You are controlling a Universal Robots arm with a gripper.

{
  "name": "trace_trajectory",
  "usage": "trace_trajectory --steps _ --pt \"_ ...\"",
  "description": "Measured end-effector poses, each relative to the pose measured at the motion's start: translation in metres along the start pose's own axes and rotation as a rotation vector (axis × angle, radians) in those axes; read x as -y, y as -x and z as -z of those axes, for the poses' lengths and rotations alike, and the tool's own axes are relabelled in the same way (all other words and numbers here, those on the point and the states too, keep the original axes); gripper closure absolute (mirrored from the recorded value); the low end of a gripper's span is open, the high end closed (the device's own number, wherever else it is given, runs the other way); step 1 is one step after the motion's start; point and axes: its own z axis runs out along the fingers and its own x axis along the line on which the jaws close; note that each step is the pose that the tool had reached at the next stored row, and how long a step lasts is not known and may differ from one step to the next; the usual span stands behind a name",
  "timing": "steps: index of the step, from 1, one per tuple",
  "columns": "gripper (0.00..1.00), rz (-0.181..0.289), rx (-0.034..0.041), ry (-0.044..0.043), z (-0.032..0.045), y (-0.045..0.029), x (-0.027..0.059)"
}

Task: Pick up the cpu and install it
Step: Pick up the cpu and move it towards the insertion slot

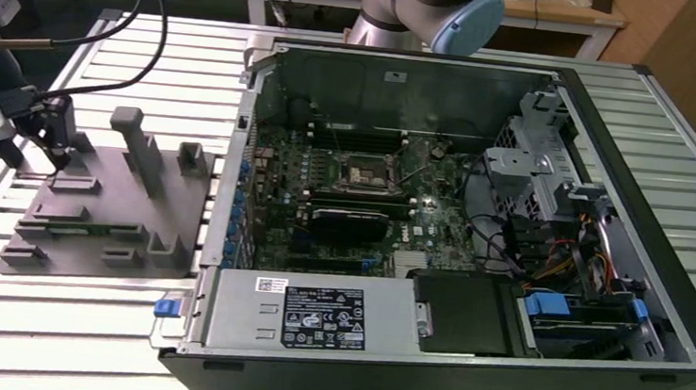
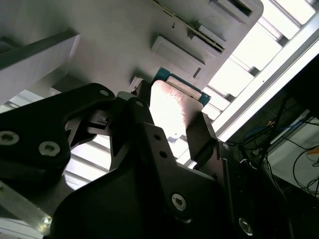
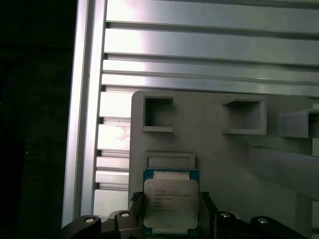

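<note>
Slatted aluminium table (image 1: 146,45), with a grey fixture (image 1: 92,229) at the exterior view's left. Over it hangs the gripper (image 1: 59,162), jaws drawn narrow against two edges of the cpu (image 3: 171,199). I'd say so thin an edge-hold could slip or tilt, dropping the chip.

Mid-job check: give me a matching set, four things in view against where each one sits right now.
Things:
1. cpu
2. gripper
3. grey fixture
4. socket

Places:
A. inside the open computer case
B. on the slatted table, at the exterior view's left of the case
C. held in the gripper's jaws above the grey fixture, silver top up
D. over the fixture's far corner, right at the cpu

Pairs: 1-C, 2-D, 3-B, 4-A
</note>
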Motion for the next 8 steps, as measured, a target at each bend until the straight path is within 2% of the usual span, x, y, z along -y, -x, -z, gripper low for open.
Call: trace_trajectory --steps 8 --pt "0.47 0.0 0.0 0.0 0.0042 0.0 -0.0002"
